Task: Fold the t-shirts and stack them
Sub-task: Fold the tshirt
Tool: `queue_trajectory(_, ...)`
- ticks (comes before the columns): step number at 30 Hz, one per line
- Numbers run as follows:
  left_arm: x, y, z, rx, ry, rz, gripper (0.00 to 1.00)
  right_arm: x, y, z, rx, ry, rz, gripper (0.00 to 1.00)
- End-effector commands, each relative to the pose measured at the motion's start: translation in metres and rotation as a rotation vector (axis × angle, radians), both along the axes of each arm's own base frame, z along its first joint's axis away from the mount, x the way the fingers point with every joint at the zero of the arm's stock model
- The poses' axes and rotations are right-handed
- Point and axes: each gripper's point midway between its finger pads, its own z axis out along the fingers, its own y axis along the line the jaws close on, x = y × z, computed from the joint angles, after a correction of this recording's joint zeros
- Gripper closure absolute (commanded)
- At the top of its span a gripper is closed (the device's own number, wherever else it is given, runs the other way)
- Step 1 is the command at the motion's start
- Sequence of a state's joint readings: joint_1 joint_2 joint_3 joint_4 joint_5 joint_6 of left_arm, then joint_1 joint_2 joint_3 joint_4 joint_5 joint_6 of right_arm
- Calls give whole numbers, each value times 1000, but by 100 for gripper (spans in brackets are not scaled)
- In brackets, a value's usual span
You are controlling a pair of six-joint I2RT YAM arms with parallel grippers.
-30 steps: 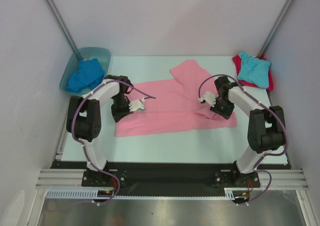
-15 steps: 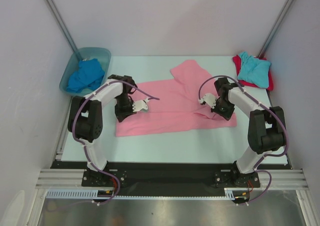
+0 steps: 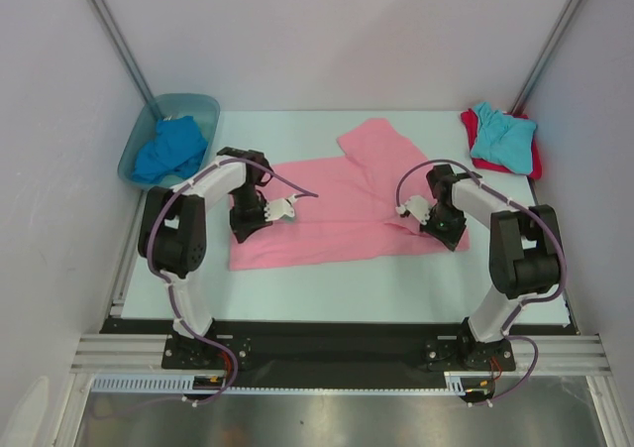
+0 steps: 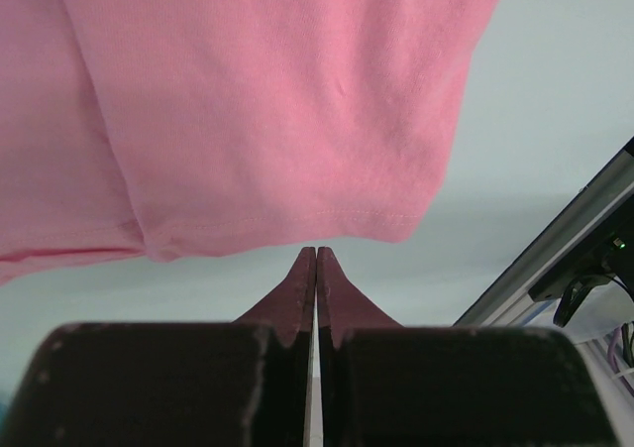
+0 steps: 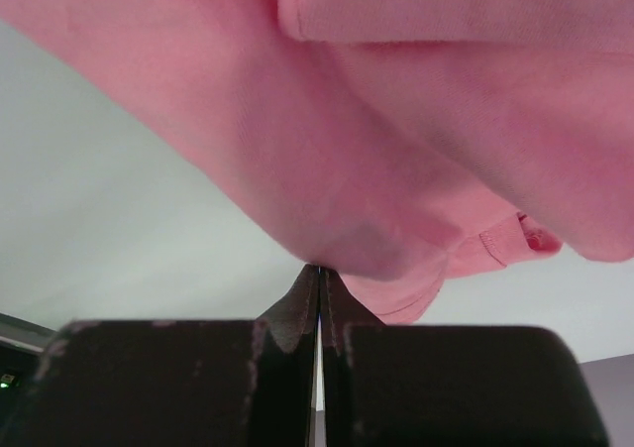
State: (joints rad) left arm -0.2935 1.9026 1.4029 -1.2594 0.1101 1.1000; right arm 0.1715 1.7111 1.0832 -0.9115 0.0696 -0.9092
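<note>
Bright, even light (soft near-field blur).

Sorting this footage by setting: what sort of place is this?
Likely a lab robot cell, not a home: plain white panels wall in the table, the left arm and right arm are bolted to an aluminium rail, and a pink t-shirt lies spread for folding.

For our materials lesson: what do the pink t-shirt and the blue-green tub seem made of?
Pink short-sleeved cloth t-shirt: soft matte knit, probably cotton jersey; it drapes, creases, and has a stitched hem. Blue-green translucent tub: probably smooth rigid plastic; its walls look see-through.
</note>
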Motion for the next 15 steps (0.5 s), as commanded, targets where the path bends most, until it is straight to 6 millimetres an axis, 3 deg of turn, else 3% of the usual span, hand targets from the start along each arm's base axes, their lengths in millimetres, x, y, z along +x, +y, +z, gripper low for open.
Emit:
queue_trajectory(1, 3, -13, 5, -48, 0, -23, 100, 9, 3, 3, 29, -31, -27, 100)
queue_trajectory(9, 2, -17, -4, -43, 32, -25, 100, 7, 1, 3, 29, -31, -21, 100)
queue_trajectory(15, 2, -20, -20, -27, 65, -17, 100, 8, -7, -14, 30, 2, -57, 100)
